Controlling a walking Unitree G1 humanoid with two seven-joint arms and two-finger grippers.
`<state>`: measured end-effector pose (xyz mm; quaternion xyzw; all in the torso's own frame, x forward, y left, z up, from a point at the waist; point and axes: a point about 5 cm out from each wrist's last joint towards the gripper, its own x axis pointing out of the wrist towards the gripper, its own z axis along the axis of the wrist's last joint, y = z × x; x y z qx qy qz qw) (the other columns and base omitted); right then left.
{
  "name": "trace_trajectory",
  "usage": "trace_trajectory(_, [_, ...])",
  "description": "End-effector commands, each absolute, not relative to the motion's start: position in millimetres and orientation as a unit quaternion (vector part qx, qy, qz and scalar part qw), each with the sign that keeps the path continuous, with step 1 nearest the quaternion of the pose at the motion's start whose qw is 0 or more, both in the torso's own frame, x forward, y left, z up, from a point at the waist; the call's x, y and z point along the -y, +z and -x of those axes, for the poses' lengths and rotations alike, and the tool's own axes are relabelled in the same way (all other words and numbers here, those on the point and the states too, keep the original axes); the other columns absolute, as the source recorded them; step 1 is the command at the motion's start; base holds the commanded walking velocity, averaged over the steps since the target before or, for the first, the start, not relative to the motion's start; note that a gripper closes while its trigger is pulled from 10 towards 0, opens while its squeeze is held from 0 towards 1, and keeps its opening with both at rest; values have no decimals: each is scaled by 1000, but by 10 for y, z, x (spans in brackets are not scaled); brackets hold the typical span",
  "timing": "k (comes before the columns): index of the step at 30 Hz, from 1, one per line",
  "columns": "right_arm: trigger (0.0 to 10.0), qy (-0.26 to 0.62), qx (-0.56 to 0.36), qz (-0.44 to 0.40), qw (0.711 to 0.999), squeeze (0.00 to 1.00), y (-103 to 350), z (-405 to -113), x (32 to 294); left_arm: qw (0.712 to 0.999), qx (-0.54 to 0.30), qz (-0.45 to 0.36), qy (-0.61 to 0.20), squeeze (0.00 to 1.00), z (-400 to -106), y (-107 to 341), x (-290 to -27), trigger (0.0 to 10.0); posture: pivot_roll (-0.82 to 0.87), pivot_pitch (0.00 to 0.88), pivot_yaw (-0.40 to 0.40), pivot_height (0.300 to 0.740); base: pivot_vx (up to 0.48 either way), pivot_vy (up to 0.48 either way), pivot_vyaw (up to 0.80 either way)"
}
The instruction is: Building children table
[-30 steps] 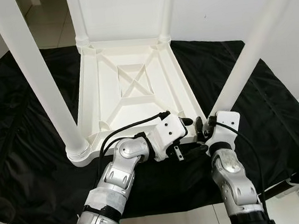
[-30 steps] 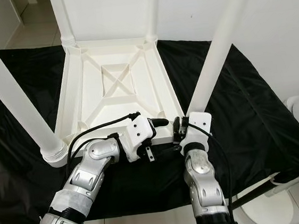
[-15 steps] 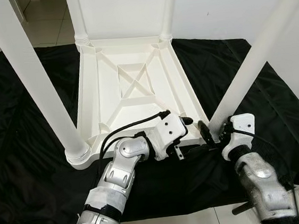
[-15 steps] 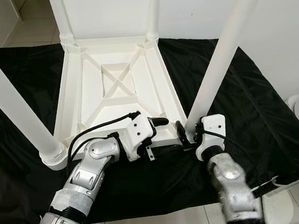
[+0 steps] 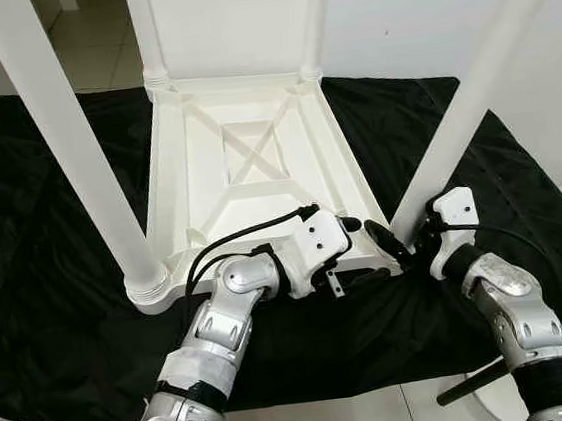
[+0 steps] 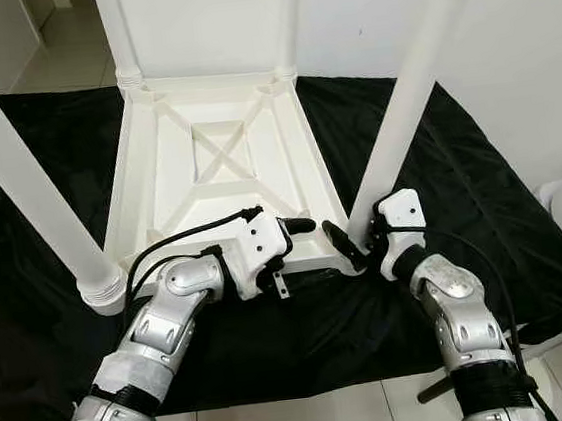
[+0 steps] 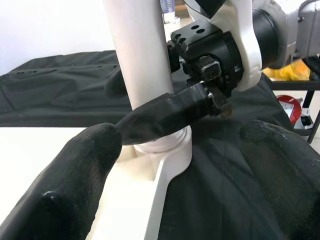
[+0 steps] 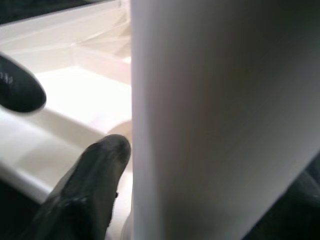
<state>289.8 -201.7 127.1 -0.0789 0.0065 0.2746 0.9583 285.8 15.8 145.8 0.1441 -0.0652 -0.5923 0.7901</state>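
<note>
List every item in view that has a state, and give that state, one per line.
Table top: upside down on the black cloth, ribbed underside facing up.
Near-right leg: upright in its corner socket.
Near-left leg: upright in its socket.
Black cloth: spread out, wrinkled.
Right gripper: jaws open around the near-right leg's base.
Left gripper: jaws open at the table top's near edge.

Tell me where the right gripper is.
In the head views the right gripper is at the upturned white table's near right corner, its fingers either side of the base of the leg there.
</note>
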Motion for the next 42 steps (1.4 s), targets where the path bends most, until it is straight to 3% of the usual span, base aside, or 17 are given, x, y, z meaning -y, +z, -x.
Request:
trace_trajectory(1, [196, 291, -18, 82, 953, 0, 1235, -2912, 1990, 820, 71, -145, -549, 0, -2887, 1445, -182, 10000, 13, 0, -62, 740, 0, 0, 0])
trace_trajectory(10, [0, 304, -35, 64, 950, 0, 1129, -2867, 2032, 821, 67, -147, -547, 0, -2886, 1434, -208, 10000, 13, 0, -64, 740, 0, 0, 0])
trace_trajectory(16, [0, 268, -28, 54, 961, 0, 1112, -2858, 2064, 820, 66, -147, -549, 0, -2881, 1430, -200, 10000, 9, 0, -61, 740, 0, 0, 0])
trace_trajectory(17, [3059, 266, -27, 53, 962, 0, 1110, -2860, 2068, 820, 66, -147, -549, 0, -2881, 1430, -200, 10000, 9, 0, -61, 740, 0, 0, 0])
trace_trajectory(18, [10000, 249, -24, 50, 967, 0, 1116, -2867, 2065, 820, 66, -147, -549, 0, -2882, 1430, -203, 10000, 8, 0, -60, 740, 0, 0, 0])
trace_trajectory(27, [10000, 76, -15, 34, 996, 0, 1138, -2855, 2012, 819, 64, -146, -551, 0, -2870, 1420, -196, 10000, -4, 0, -57, 740, 0, 0, 0])
trace_trajectory(29, [10000, 76, -15, 34, 996, 0, 1138, -2855, 2012, 819, 64, -146, -551, 0, -2870, 1420, -196, 10000, -4, 0, -57, 740, 0, 0, 0])
trace_trajectory(37, [10000, -90, -3, 2, 996, 0, 1156, -2718, 1810, 817, 64, -143, -555, 0, -2853, 1416, -169, 10000, -13, 0, -55, 740, 0, 0, 0])
trace_trajectory(42, [10000, -121, 1, -4, 993, 0, 1159, -2693, 1767, 817, 64, -143, -555, 0, -2851, 1415, -168, 10000, -12, 0, -56, 740, 0, 0, 0])
